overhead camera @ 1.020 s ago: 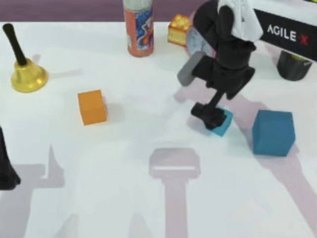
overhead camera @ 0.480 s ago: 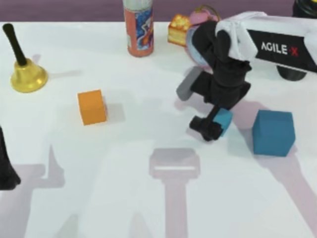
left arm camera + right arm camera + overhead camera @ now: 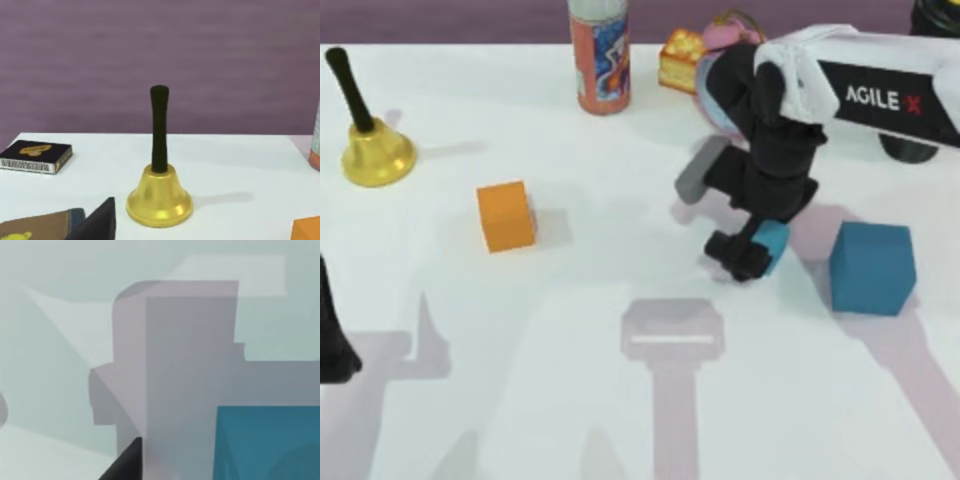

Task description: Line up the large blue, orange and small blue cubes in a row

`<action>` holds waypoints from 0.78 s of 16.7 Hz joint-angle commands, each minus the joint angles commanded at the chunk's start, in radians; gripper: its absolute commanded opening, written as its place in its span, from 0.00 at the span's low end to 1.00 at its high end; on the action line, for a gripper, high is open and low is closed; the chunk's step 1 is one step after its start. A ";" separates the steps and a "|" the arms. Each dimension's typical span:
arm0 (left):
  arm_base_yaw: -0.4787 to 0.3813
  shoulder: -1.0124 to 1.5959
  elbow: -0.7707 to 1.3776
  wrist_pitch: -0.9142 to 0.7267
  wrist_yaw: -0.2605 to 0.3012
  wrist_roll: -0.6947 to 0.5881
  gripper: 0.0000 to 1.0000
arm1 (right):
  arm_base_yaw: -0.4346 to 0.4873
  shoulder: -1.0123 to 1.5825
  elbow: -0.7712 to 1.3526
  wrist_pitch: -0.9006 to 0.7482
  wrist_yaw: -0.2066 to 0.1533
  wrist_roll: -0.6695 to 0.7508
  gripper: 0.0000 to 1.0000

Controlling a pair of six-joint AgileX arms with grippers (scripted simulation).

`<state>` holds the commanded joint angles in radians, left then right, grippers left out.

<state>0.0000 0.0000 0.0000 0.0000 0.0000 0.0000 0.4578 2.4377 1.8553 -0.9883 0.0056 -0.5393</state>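
Observation:
The small blue cube (image 3: 774,240) sits between the fingers of my right gripper (image 3: 752,254), which is shut on it just above the table, right of centre. Close to its right stands the large blue cube (image 3: 872,268), resting on the table. The orange cube (image 3: 505,215) lies alone far to the left. A teal-blue cube face (image 3: 267,442) fills one corner of the right wrist view beside a dark fingertip (image 3: 127,462); I cannot tell which cube it is. My left gripper (image 3: 332,345) is parked at the table's left edge.
A brass bell (image 3: 375,150) with a black handle stands at the far left. A printed can (image 3: 600,55), a cake-slice toy (image 3: 680,58) and a pink object (image 3: 725,40) stand along the back edge. A black card box (image 3: 35,156) lies beyond the bell.
My right arm has swung its upper part away from the back edge and slightly to the left, and the small blue cube has risen slightly in the gripper. The other cubes and the left arm have not moved.

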 joint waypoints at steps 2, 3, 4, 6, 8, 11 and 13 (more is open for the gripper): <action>0.000 0.000 0.000 0.000 0.000 0.000 1.00 | 0.000 0.000 0.000 0.000 0.000 0.000 0.25; 0.000 0.000 0.000 0.000 0.000 0.000 1.00 | 0.000 0.000 0.000 0.000 0.000 0.000 0.17; 0.000 0.000 0.000 0.000 0.000 0.000 1.00 | 0.000 0.000 0.000 0.000 0.000 0.000 0.10; 0.000 0.000 0.000 0.000 0.000 0.000 1.00 | 0.000 0.000 0.000 0.000 0.000 0.000 0.00; 0.000 0.000 0.000 0.000 0.000 0.000 1.00 | 0.000 0.000 0.000 0.000 0.000 0.000 0.00; 0.000 0.000 0.000 0.000 0.000 0.000 1.00 | 0.000 0.000 0.000 0.000 0.000 0.000 0.00; 0.000 0.000 0.000 0.000 0.000 0.000 1.00 | 0.000 0.000 0.000 0.000 0.000 0.000 0.00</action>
<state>0.0000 0.0000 0.0000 0.0000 0.0000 0.0000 0.4578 2.4377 1.8553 -0.9883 0.0056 -0.5393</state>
